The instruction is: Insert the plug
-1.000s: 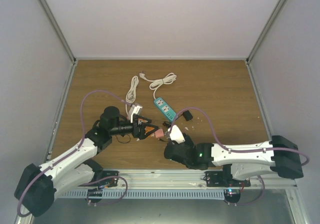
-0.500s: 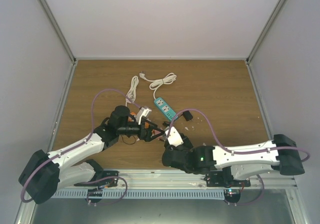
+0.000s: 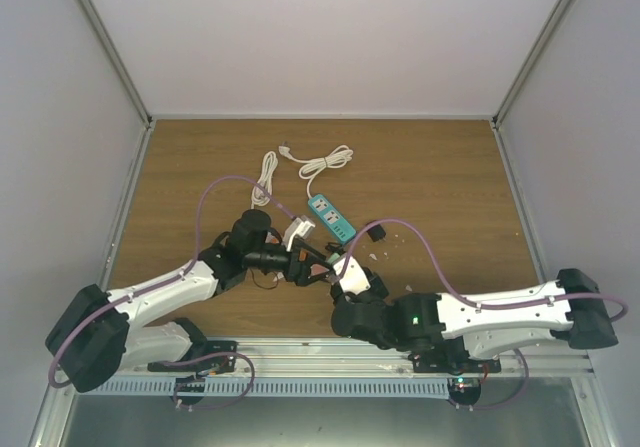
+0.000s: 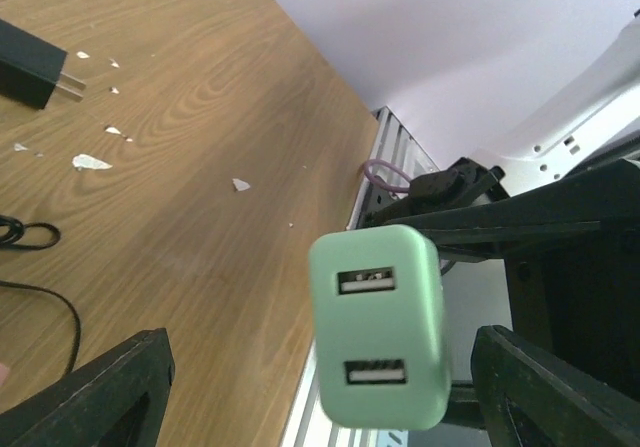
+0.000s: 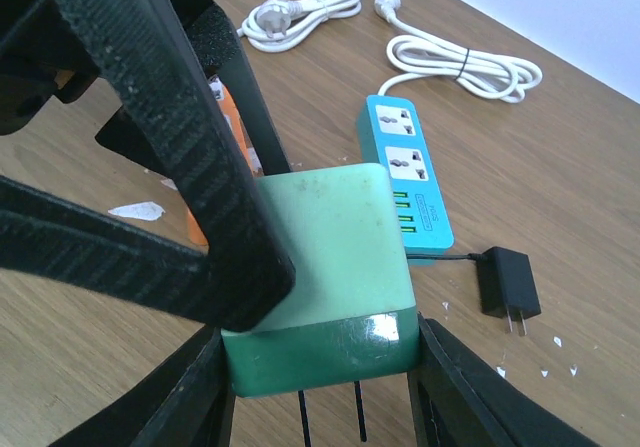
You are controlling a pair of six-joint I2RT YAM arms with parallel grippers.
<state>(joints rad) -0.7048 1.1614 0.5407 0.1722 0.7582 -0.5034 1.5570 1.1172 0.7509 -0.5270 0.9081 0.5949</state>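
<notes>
The right gripper clamps a green block above the table, while the left gripper stands spread on either side of it, not touching. The plug lies flat on the wood just beside the teal strip, in neither gripper.

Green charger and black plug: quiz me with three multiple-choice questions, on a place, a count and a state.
1. Where is the black plug? A in a gripper; B on the table beside the teal power strip; C inserted in the strip.
2. USB ports on the green charger? A one; B two; C four.
3. The right gripper is: A open; B out of view; C shut on the green charger.
B, it lies loose on the wood; B, two slots show; C, its fingers press both sides.
</notes>
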